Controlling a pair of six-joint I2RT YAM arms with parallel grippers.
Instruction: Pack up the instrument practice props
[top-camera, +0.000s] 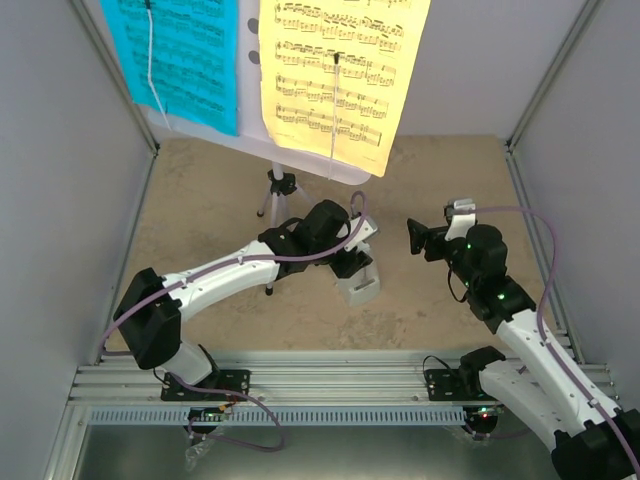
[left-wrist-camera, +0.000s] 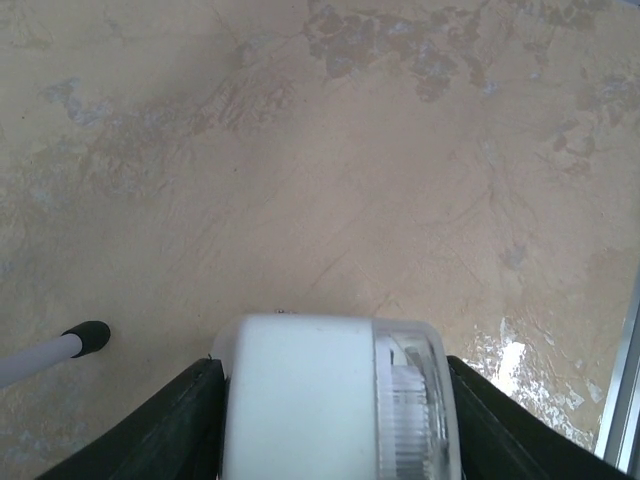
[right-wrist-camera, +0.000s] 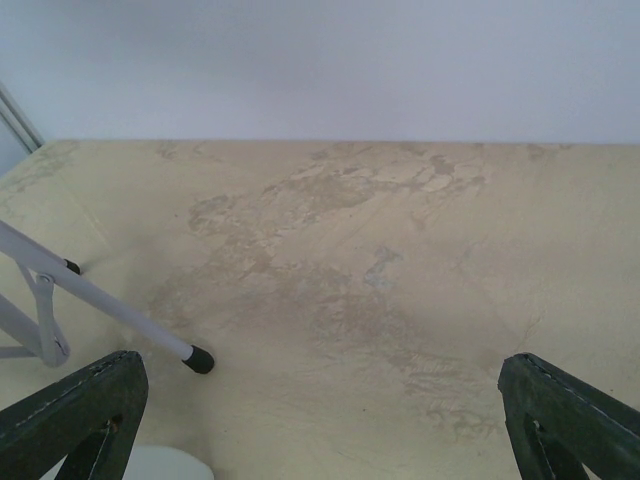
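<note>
Small grey metronome (top-camera: 360, 290): down on the tan table (top-camera: 200, 210), towards the front, just right of the nearest tripod foot (left-wrist-camera: 88, 338). Flanked on both sides by the left gripper (top-camera: 352, 266), black fingers (left-wrist-camera: 185, 425) flush against its sides in the wrist view, so gripping it as far as can be judged. Not yet lifted, by the look of the overhead view. Behind it, the white music stand (top-camera: 250, 70) upright on its tripod (top-camera: 280, 190), cyan sheet (top-camera: 180, 50) and yellow sheet (top-camera: 340, 70) side by side on the desk. Off to the right, the right gripper (top-camera: 420, 238) above the table, jaws spread wide, nothing between them. Step in hand, probably: picking up the metronome, with stand and sheets yet to be dealt with. Next: lift straight up, clear of the tripod leg, without letting it slip or tip; no box or bag for it in view
</note>
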